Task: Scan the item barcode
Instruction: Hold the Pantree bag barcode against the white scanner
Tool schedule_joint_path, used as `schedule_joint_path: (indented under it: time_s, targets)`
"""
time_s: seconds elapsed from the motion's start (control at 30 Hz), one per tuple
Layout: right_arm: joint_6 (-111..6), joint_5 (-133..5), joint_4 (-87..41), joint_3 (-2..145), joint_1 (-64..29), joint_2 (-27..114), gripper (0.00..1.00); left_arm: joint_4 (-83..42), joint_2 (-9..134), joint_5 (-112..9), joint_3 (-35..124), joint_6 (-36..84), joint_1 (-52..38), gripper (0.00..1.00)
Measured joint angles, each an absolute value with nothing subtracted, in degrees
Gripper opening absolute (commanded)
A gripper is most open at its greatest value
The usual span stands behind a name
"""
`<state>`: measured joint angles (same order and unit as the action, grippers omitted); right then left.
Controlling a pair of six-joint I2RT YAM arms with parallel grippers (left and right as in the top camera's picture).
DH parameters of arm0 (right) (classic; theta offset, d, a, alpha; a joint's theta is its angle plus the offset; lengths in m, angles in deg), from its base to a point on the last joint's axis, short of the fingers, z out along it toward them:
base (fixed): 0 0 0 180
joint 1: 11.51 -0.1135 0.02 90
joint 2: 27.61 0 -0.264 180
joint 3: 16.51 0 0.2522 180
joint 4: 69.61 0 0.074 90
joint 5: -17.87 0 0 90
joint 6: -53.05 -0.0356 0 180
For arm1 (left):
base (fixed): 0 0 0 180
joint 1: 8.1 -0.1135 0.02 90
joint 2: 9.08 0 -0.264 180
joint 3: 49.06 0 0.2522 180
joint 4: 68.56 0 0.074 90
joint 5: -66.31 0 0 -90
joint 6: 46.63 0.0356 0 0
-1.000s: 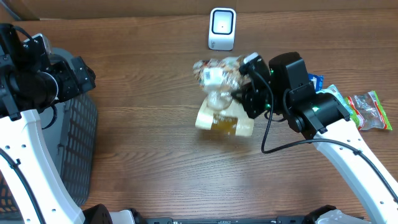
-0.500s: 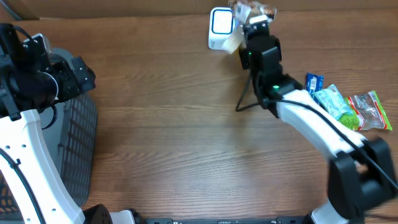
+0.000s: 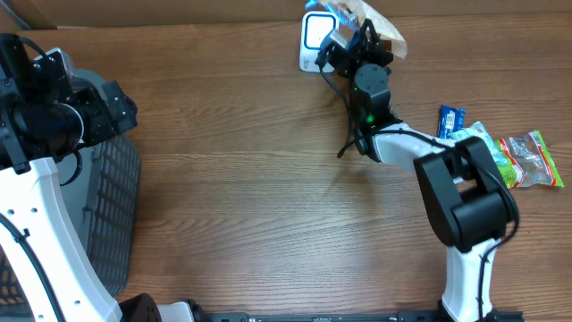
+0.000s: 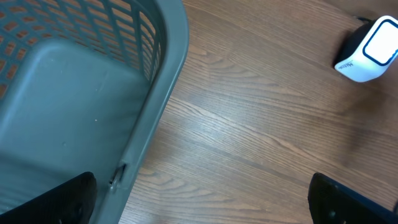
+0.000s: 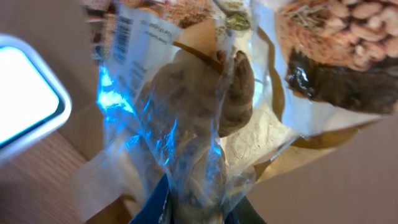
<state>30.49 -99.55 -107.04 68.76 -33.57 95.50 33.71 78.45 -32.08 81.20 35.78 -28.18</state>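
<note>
The item is a clear plastic snack bag (image 5: 199, 118) of nuts and dried pieces with a white barcode label (image 5: 134, 46). My right gripper (image 5: 196, 210) is shut on the bag's lower end. It holds the bag (image 3: 375, 27) up at the table's far edge, right beside the white scanner (image 3: 315, 40). In the right wrist view the scanner's lit window (image 5: 22, 99) faces the bag, and blue light falls on the plastic. My left gripper (image 4: 205, 208) hangs open and empty over the rim of the grey basket (image 4: 155, 93).
The grey basket (image 3: 121, 206) stands at the table's left edge under the left arm. To the right lie a blue packet (image 3: 451, 118), a green packet (image 3: 487, 152) and a clear packet with red trim (image 3: 534, 161).
My right arm has swung from mid-table to the far edge, carrying the bag up to the scanner. The left arm has not moved.
</note>
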Motion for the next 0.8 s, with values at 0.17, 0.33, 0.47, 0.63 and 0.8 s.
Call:
schedule_joint_path:
  time_s: [0.17, 0.33, 0.47, 0.63, 0.8]
  targets:
    - [38.86, -94.04, -111.29, 69.83, -30.32, 100.53, 0.04, 33.71, 78.45, -32.08, 81.20, 35.78, -28.18, 1.00]
    - [42.51, -89.78, -109.71, 71.55, -28.09, 101.47, 0.04, 33.71, 78.45, -32.08, 81.20, 35.78, -28.18, 0.99]
    - [43.48, -86.78, -107.26, 73.76, -27.85, 101.47, 0.04, 33.71, 78.45, -32.08, 81.20, 35.78, -28.18, 0.99]
    - [44.77, -84.31, -104.16, 76.78, -28.24, 101.57, 0.04, 33.71, 78.45, -32.08, 81.20, 35.78, -28.18, 0.99]
    - [45.70, -83.16, -102.28, 79.29, -28.50, 102.36, 0.04, 33.71, 78.45, -32.08, 81.20, 35.78, -28.18, 1.00]
